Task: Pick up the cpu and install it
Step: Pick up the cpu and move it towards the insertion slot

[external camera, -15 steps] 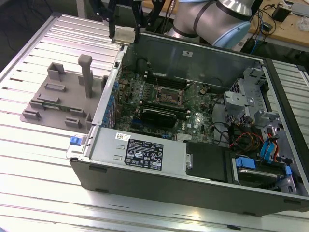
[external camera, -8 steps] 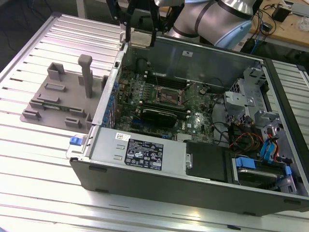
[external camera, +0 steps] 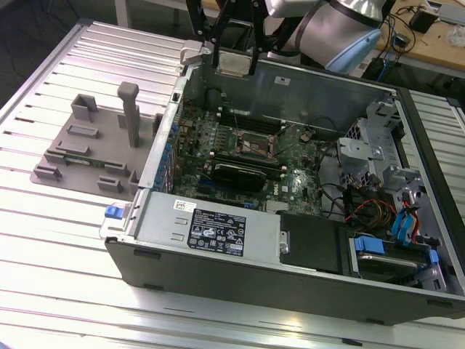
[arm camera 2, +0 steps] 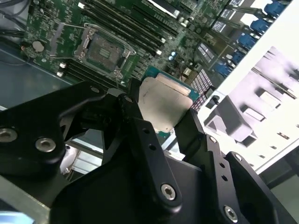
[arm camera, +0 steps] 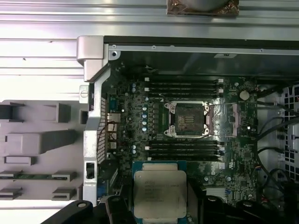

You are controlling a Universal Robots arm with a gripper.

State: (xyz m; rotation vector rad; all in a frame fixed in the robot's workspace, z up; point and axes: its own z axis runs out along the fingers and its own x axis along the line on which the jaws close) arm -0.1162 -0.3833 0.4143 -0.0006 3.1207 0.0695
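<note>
Silvery teal-rimmed cpu [arm camera: 160,193], black hand [arm camera 2: 161,119], green motherboard [arm camera: 127,122], grey fixture [external camera: 80,156]

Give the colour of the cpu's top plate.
Silvery grey; the cpu shows best in the first wrist view.

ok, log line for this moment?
end effector: shut on cpu | cpu: held above motherboard, clear of socket | socket: empty

Glare whitens the table [external camera: 58,240] while the case [external camera: 312,87] sits dim.
</note>
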